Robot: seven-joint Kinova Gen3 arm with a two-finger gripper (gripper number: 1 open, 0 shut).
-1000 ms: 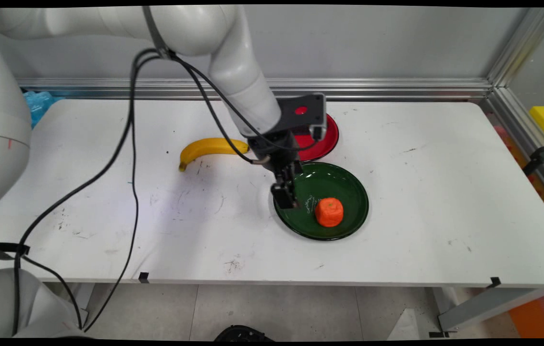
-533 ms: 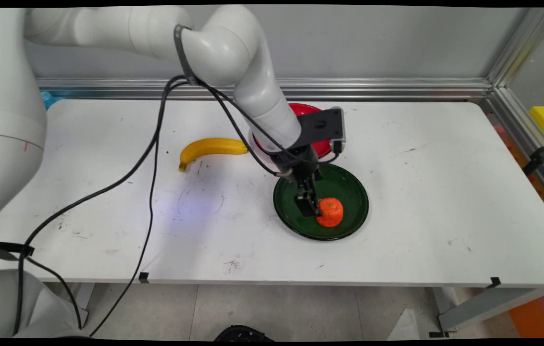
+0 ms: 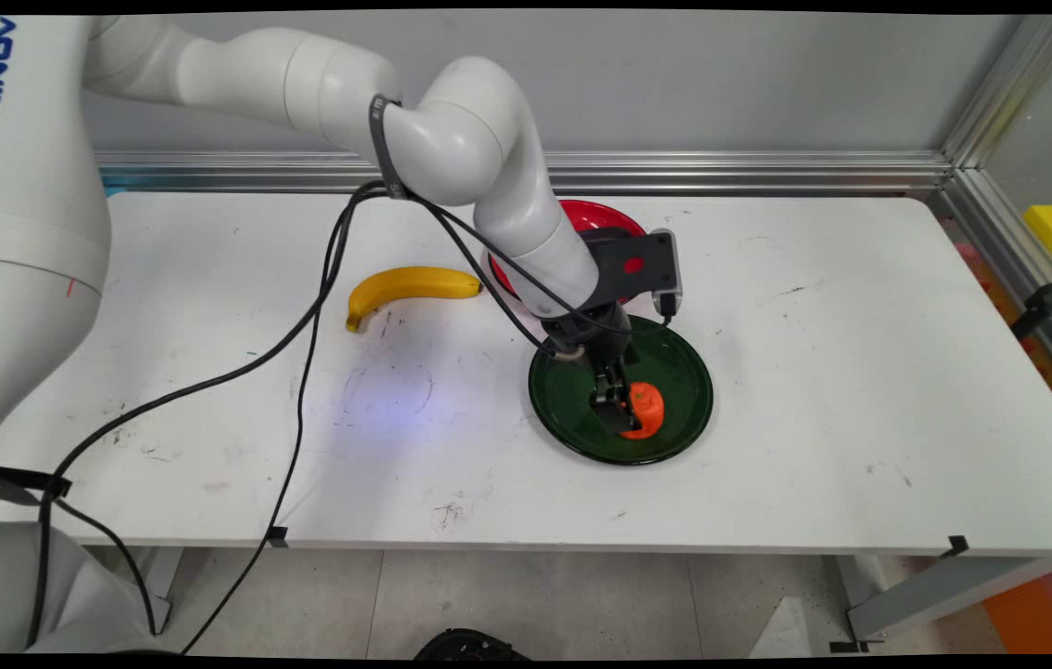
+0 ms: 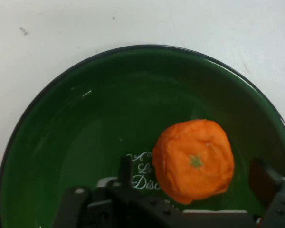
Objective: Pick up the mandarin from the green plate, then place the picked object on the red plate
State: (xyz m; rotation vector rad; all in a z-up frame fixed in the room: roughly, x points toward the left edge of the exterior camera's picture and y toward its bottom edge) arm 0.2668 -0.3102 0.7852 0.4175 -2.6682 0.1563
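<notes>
One orange (image 4: 194, 160), two plates, one banana (image 3: 403, 286).

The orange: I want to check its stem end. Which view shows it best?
The hand view: the orange shows whole, green stem mark up, on the green plate. In the main view the pincer hides its left side.

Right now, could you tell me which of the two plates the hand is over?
The green plate, the nearer one, holding the orange fruit. The hand is down beside that fruit. The red plate lies behind it, partly hidden by the arm.
</notes>
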